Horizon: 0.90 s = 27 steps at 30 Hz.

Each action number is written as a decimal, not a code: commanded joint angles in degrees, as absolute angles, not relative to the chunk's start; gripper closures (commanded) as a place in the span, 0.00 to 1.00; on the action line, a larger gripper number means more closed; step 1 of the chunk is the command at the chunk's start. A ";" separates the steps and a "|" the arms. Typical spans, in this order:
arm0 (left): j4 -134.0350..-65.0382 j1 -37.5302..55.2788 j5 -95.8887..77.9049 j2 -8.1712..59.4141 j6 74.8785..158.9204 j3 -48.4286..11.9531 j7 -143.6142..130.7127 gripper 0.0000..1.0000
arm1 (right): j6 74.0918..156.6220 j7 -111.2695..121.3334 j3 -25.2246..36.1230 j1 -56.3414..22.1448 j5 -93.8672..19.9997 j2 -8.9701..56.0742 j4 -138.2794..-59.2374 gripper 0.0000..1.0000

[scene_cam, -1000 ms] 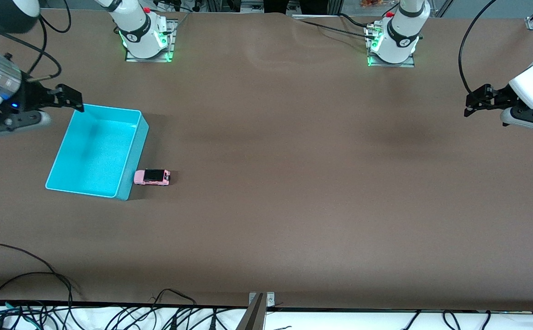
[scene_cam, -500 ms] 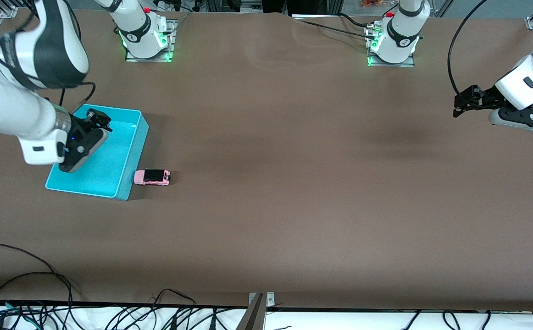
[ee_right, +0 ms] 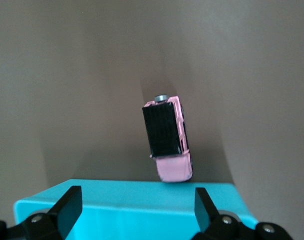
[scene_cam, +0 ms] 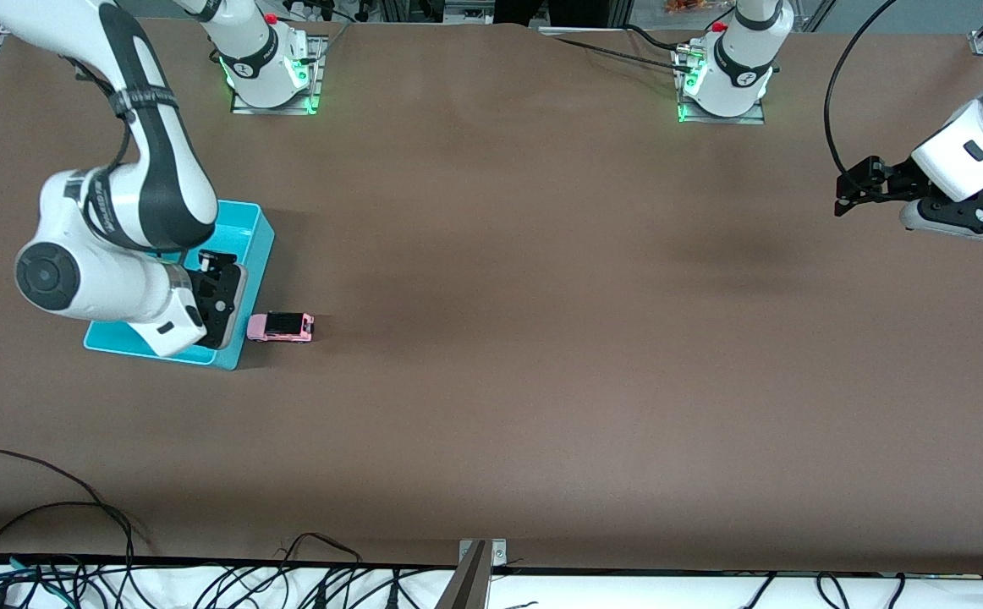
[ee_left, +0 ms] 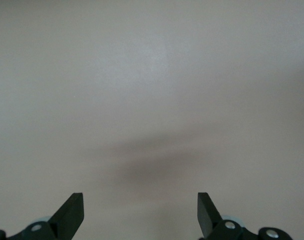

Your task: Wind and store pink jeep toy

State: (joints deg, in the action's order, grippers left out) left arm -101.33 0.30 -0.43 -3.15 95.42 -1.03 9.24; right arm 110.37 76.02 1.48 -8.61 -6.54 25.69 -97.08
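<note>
Worktop of plain brown matting carries two things at the right arm's end: an open rectangular turquoise plastic bin and the pink jeep toy, a tiny boxy car with a light pink body, a black rectangular roof and dark wheels. The jeep stands on its wheels on the worktop just beside the bin's outer wall, at the corner nearer the front camera, on the side facing the left arm's end.

The right claw hangs over that same part of the bin, pointing down at its rim. In the right wrist view the right claw is spread wide with nothing between its black fingers; the bin's turquoise wall lies directly under it and the jeep sits on the worktop just past that wall, close to the wall, with a small grey knob showing at the end away from the bin.

The left arm waits; the left claw hangs over bare worktop at its own end, well apart from bin and jeep. The left wrist view shows this claw wide open and holding nothing.
</note>
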 commanded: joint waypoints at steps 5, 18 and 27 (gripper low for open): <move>-98.88 0.79 -0.97 -2.29 92.55 -0.53 8.26 0.00 | 119.43 82.53 0.70 -8.70 -8.44 26.81 -102.73 0.00; -97.82 0.97 -0.97 -1.41 92.37 -0.70 8.26 0.00 | 135.17 84.29 -0.18 -8.96 -8.44 28.03 -111.44 0.00; -97.56 0.97 -0.97 -1.32 92.20 -0.79 8.26 0.00 | 142.11 84.38 -0.62 -10.11 -8.35 29.44 -114.08 0.00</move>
State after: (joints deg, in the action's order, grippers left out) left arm -100.04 0.48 -0.43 -2.48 93.84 -1.03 9.08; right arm 138.22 82.90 -0.47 -9.36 -7.05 29.24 -111.96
